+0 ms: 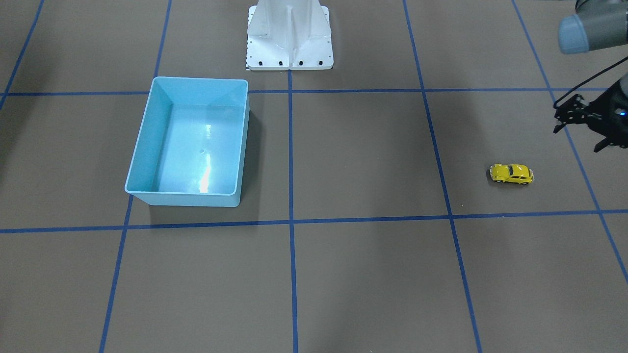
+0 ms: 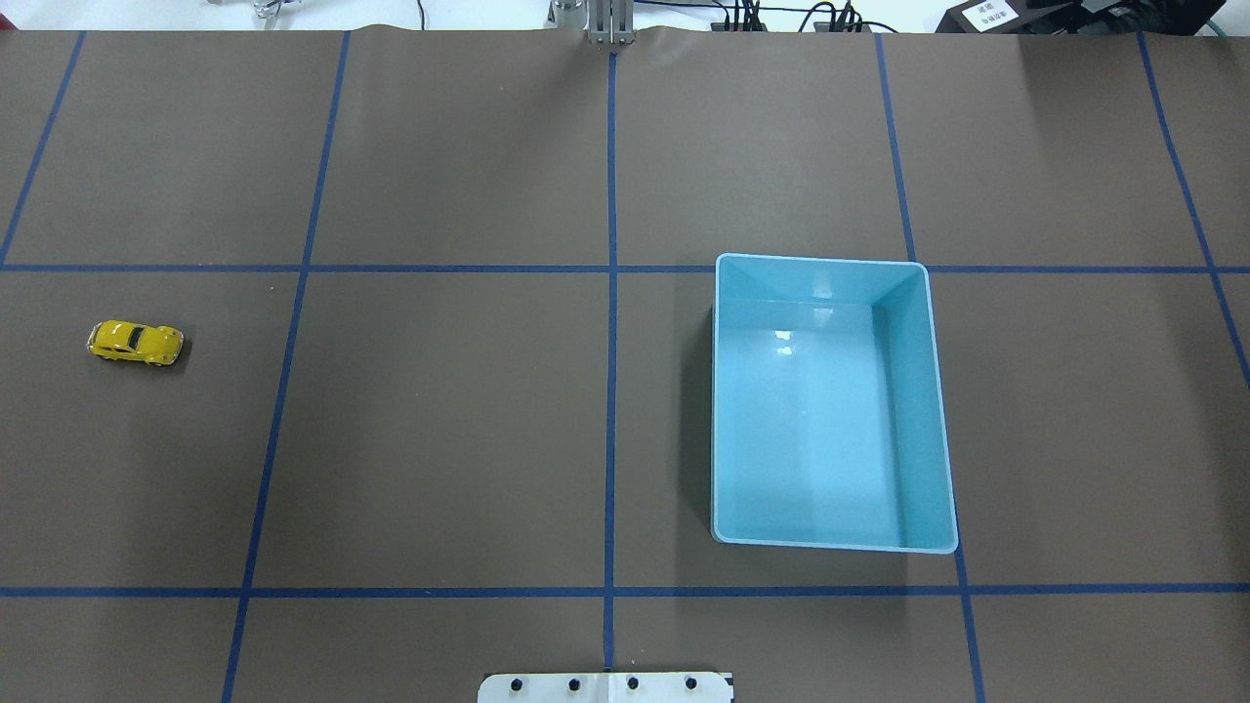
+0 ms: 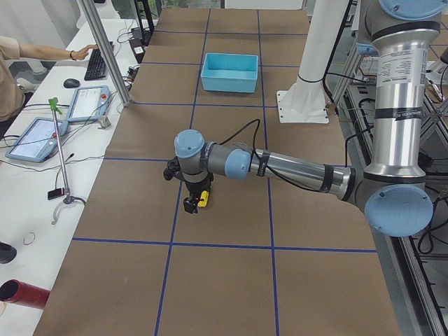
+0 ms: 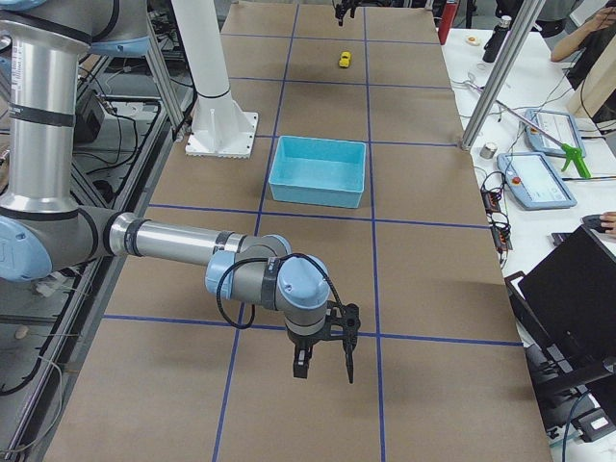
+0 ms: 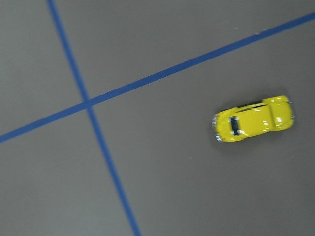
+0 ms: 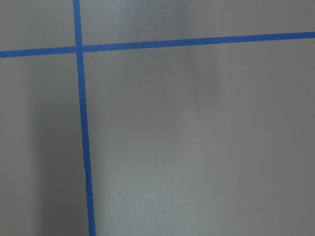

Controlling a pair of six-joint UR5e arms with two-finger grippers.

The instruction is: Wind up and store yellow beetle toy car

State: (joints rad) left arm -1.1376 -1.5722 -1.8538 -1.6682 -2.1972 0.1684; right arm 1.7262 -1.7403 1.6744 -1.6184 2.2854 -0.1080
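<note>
Yellow beetle toy car untouched near the worktop's left end; my left hand is above and just off it.

The yellow beetle toy car (image 2: pixel 137 343) sits on its wheels near the left end, about midway between the robot-side and far edges. Its long axis runs along the worktop's length, and I can't say for sure which end is the nose. I judge the left hand (image 1: pixel 578 139), fingers apart and empty, is offset towards the robot-side edge so it can line up across the car's narrow width. The right hand (image 4: pixel 324 371) hangs over the right end, probably parked clear; its fingers are wide open. The light-blue bin (image 2: pixel 811 281) waits open right of centre, well apart from the car.
</note>
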